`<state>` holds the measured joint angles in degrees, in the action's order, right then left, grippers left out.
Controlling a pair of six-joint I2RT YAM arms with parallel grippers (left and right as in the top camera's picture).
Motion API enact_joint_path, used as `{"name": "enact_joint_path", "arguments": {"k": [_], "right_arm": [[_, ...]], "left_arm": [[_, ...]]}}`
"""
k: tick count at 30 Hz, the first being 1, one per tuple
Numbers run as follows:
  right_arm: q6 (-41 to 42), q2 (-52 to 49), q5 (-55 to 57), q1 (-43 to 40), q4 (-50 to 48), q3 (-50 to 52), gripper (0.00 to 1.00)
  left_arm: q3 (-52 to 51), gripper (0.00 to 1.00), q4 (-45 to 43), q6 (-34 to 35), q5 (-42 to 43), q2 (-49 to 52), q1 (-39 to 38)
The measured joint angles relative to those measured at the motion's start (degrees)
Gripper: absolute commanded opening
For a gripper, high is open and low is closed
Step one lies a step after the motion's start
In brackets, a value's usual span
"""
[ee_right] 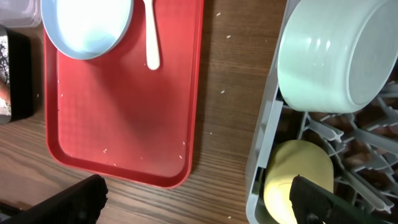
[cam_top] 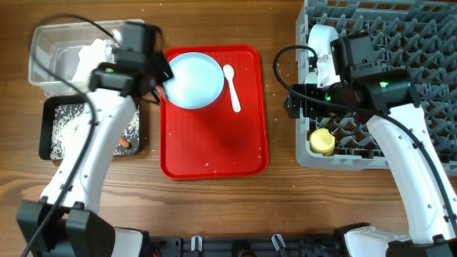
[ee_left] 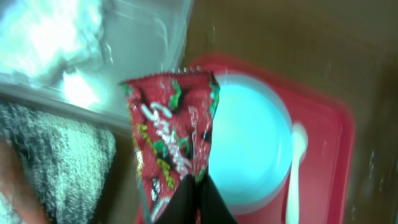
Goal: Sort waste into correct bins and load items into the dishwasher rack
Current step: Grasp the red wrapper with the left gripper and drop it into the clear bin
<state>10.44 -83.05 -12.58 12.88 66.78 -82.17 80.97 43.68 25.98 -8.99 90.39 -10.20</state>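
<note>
Smeared by blur and cut off at the frame's bottom edge, the left fingers (ee_left: pixel 186 202) pinched the red-and-white wrapper (ee_left: pixel 169 140), crinkled and upright, between the clear tub (ee_left: pixel 143 37) and the pale blue plate (ee_left: pixel 249 143). The right fingers (ee_right: pixel 81 199) stood wide apart over the worktop (ee_right: pixel 236 74), beside the grey rack (ee_right: pixel 261 155).

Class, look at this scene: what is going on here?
The left end effector holds a wrapper near the tub. The plate and spoon lie on the red tray. The right end effector hangs open by the rack, where a bowl and cup sit. Rice lies in the black tray.
</note>
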Motion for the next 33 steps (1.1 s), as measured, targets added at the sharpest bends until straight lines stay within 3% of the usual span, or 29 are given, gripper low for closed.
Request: {"name": "enact_joint_path", "arguments": {"k": [4, 8, 10, 13, 16, 23, 27, 33], "right_arm": [[0.0, 0.0, 0.02, 0.0, -0.72, 0.0, 0.97], [0.0, 0.0, 0.2, 0.0, -0.57, 0.0, 0.97], [0.0, 0.0, 0.2, 0.0, -0.33, 0.0, 0.97], [0.0, 0.0, 0.2, 0.0, 0.0, 0.0, 0.97], [0.0, 0.0, 0.2, 0.0, 0.02, 0.0, 0.97], [0.0, 0.0, 0.2, 0.0, -0.5, 0.0, 0.97], [-0.02, 0.0, 0.17, 0.0, -2.95, 0.0, 0.95], [-1.16, -0.11, -1.27, 1.09, -11.61, 0.0, 0.92]], "left_arm": [[0.33, 0.05, -13.11, -4.46, -2.25, 2.43, 5.33], [0.33, 0.23, -22.49, -6.43, -3.13, 9.66, 10.08], [0.33, 0.37, -25.18, -6.84, -3.21, 13.2, 12.04], [0.28, 0.71, -27.02, -7.39, -3.21, 18.1, 14.86], [-0.02, 0.91, -27.26, -7.63, -3.28, 20.17, 16.74], [0.46, 1.0, -25.64, -8.41, -3.39, 16.2, 17.07], [1.86, 1.0, -7.32, -6.75, -2.67, 6.99, 17.07], [3.06, 1.0, 10.49, -4.22, -0.72, -6.97, 17.07]]}}
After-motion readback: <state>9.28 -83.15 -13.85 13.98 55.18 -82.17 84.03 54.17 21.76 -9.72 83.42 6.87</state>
